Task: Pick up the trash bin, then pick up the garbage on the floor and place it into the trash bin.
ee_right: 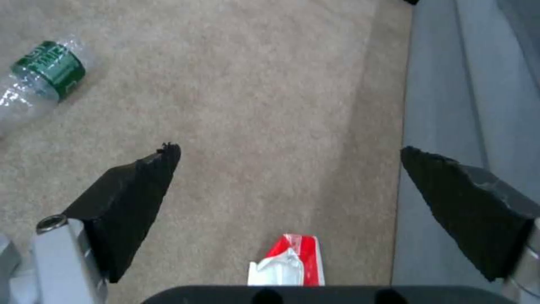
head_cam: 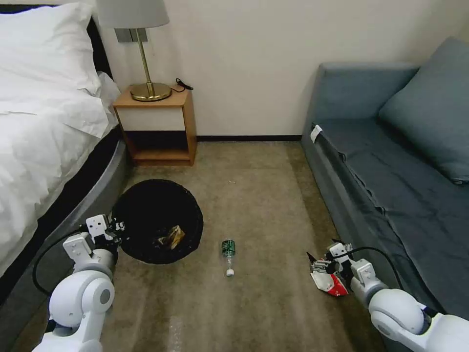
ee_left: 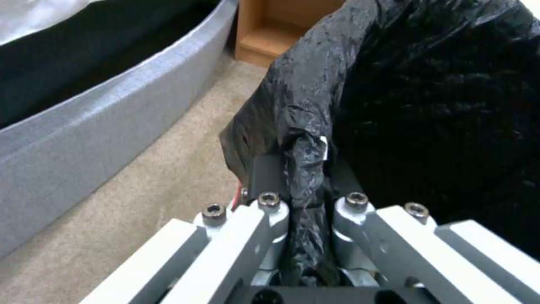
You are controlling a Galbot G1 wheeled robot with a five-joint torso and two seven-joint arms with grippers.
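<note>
The trash bin (head_cam: 146, 205), round and lined with a black bag (ee_left: 427, 105), is held up off the carpet beside the bed. My left gripper (head_cam: 117, 227) (ee_left: 303, 166) is shut on its near-left rim, with bag plastic bunched between the fingers. A gold-brown snack wrapper (head_cam: 172, 237) lies inside the bin. A clear bottle with a green label (head_cam: 228, 252) (ee_right: 42, 78) lies on the floor to the bin's right. Low by the sofa, my right gripper (head_cam: 318, 268) (ee_right: 290, 151) is open. A red-and-white wrapper (head_cam: 333, 287) (ee_right: 290, 266) lies on the carpet under it, close to the palm.
A bed (head_cam: 44, 132) with a grey curved base (ee_left: 84, 126) runs along the left. A wooden nightstand (head_cam: 159, 127) with a brass lamp (head_cam: 146, 73) stands at the back wall. A blue-grey sofa (head_cam: 391, 166) (ee_right: 450, 105) lines the right. Open carpet (head_cam: 254, 195) lies between them.
</note>
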